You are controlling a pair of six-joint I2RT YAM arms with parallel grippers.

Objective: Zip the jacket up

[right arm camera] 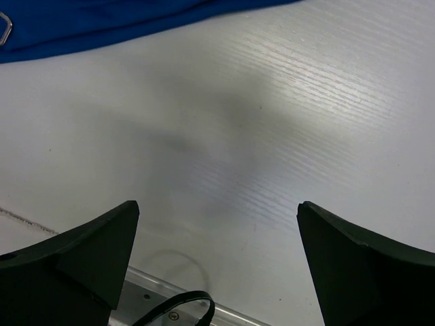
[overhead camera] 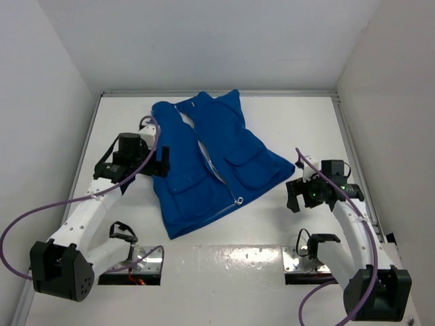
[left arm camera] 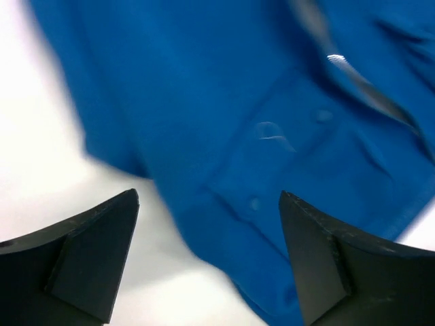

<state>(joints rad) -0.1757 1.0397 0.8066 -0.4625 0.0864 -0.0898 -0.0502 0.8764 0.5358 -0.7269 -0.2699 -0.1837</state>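
Observation:
The royal-blue jacket (overhead camera: 211,159) lies flat on the white table, collar at the far side, hem toward me. Its silver zipper (overhead camera: 216,166) runs down the front to a pull ring (overhead camera: 239,200) near the hem. My left gripper (overhead camera: 162,161) is open at the jacket's left edge, over its left pocket. In the blurred left wrist view the jacket (left arm camera: 272,122) fills only part of the frame between my open fingers (left arm camera: 102,251). My right gripper (overhead camera: 293,197) is open and empty over bare table, right of the hem. The right wrist view shows the hem (right arm camera: 102,24) at top left.
White walls enclose the table (overhead camera: 306,122) on the left, right and far sides. Purple cables loop from both arms. Metal base plates (overhead camera: 309,259) with black cable sit at the near edge; one shows in the right wrist view (right arm camera: 177,305).

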